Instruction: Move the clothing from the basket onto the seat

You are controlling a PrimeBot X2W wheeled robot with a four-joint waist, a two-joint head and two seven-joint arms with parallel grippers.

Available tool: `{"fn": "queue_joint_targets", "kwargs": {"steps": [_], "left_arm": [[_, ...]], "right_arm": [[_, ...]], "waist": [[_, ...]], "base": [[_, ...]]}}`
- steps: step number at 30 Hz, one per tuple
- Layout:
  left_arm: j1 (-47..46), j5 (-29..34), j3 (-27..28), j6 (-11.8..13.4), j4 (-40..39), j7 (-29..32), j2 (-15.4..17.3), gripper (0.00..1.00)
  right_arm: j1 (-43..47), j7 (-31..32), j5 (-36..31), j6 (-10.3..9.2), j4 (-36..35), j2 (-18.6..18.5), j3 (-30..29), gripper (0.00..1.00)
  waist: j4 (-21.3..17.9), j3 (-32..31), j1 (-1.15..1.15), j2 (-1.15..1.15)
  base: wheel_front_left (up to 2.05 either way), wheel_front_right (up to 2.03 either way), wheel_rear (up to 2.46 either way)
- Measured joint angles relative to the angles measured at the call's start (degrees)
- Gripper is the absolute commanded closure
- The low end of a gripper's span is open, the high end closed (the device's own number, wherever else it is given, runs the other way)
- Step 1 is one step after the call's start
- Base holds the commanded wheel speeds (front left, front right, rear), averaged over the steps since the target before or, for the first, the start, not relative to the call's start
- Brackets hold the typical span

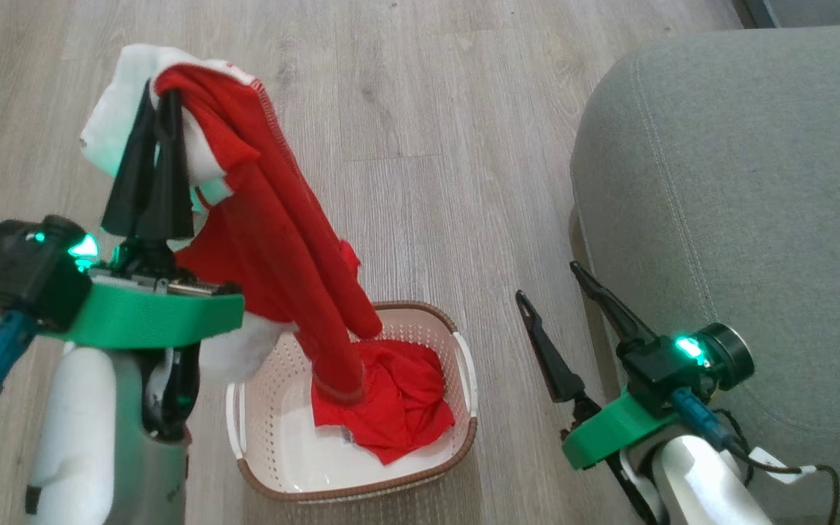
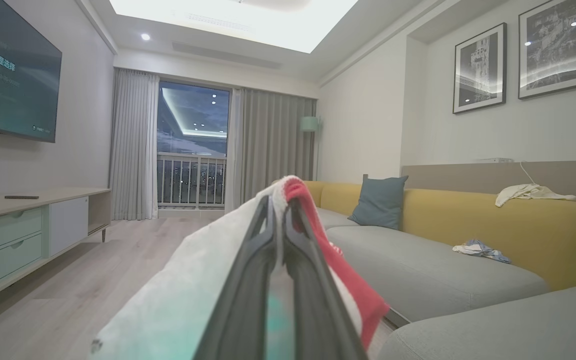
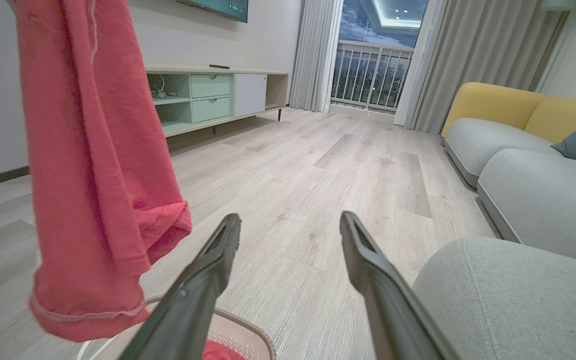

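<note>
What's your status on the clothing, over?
Left gripper shut on clothing, held high, lower end above basket. Right gripper open, empty, between basket and seat. Nothing else in the way.

A glowing ceiling panel (image 2: 233, 20) at 12 o'clock lights the room brightly and evenly; the window (image 2: 193, 145) is night-dark. Shadows on the floor (image 1: 420, 146) are faint. The left end effector (image 2: 280, 202), close to the lens, is blurred; wrist-view edges bend.

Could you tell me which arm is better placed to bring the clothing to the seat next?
Left: the left claw is shut on the clothing; the right claw is open, empty.
</note>
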Motion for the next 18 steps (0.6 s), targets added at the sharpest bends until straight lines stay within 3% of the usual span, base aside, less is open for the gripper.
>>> {"fn": "queue_joint_targets", "kwargs": {"steps": [6,9,18], "left_arm": [[0.73,0.02,-2.09,-0.77,0.2,0.0,-0.01,1.0],[0.72,0.76,-3.57,-0.96,0.75,0.0,0.0,1.0],[0.67,0.93,-8.6,-1.31,1.97,0.0,0.0,1.0]], "right_arm": [[-0.09,0.0,0.6,0.0,-2.38,-0.08,2.89,0.0],[-0.54,0.0,1.63,0.0,-3.42,-0.97,7.34,0.0],[-5.92,0.0,1.65,0.0,-2.13,-2.4,12.69,0.0]], "waist": [[-0.01,0.04,0.0,0.0],[0.1,0.44,0.0,0.0],[1.03,1.19,0.0,0.0]], "base": [[0.0,0.0,0.0],[0.0,0.0,0.0],[0.0,0.0,0.0]]}}
